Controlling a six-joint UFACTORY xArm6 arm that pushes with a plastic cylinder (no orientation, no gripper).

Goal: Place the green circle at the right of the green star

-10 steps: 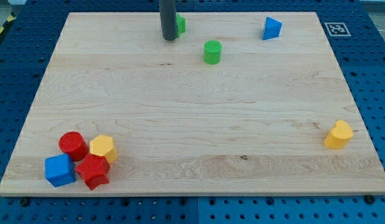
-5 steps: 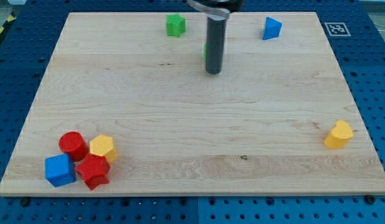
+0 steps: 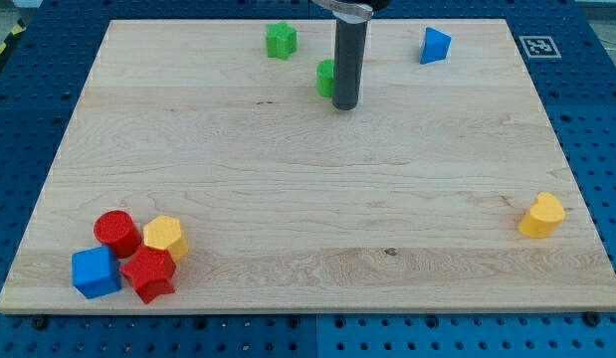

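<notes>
The green star (image 3: 281,40) sits near the top edge of the wooden board (image 3: 308,199), left of centre. The green circle (image 3: 326,78) lies below and to the right of the star, mostly hidden behind my rod; only its left side shows. My tip (image 3: 346,104) rests on the board just to the right of and slightly below the green circle, touching or nearly touching it.
A blue triangle-like block (image 3: 436,45) sits at the top right. A yellow heart-like block (image 3: 541,215) lies near the right edge. At the bottom left cluster a red circle (image 3: 116,232), a yellow hexagon (image 3: 164,237), a blue cube (image 3: 95,271) and a red star (image 3: 148,273).
My rod moved from beside the green star to the right side of the green circle. The circle has shifted a little to the left and up.
</notes>
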